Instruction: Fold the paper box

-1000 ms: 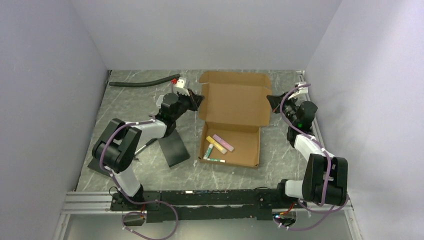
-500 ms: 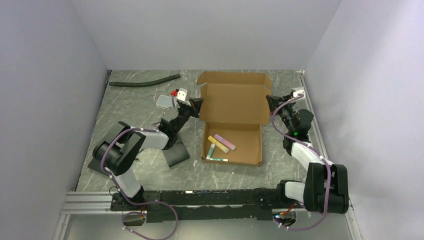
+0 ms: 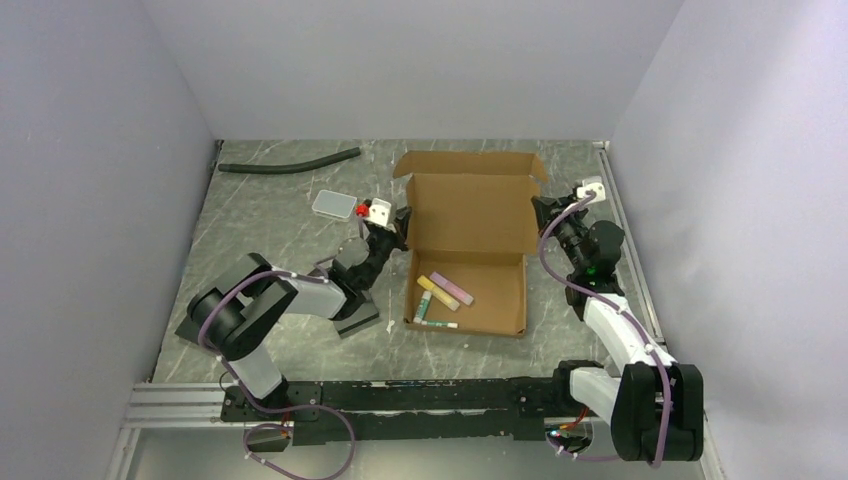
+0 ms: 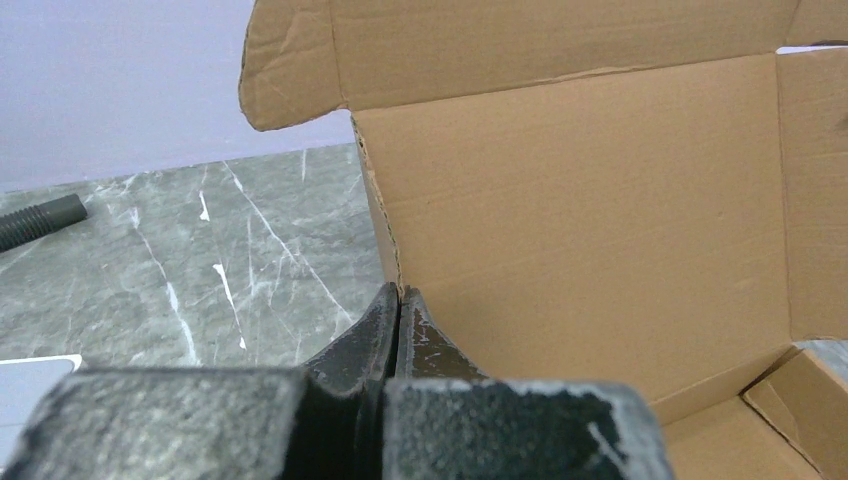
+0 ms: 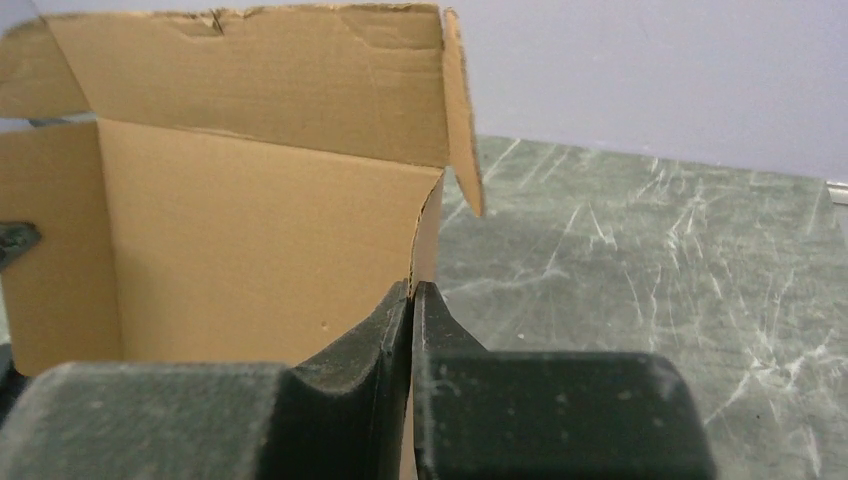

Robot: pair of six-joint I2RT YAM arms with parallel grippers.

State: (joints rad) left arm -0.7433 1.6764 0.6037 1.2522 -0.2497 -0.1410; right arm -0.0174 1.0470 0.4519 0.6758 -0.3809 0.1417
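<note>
The brown paper box stands at mid-table with its lid raised almost upright behind the shallow tray. The lid's top flap and side flaps stick out. My left gripper is shut on the lid's left edge; in the left wrist view the cardboard edge runs down into the pinched left gripper. At the opposite side my right gripper pinches the lid's right edge. In the right wrist view the right gripper is shut on that edge of the paper box.
Yellow, purple and green sticks lie inside the tray. A black slab lies under the left forearm. A clear plastic tray and a black hose lie at the back left. Side walls stand close to both arms.
Both grippers have drawn toward the front with the lid's edges, tipping the lid more upright. The left arm has uncovered the rest of the clear plastic tray.
</note>
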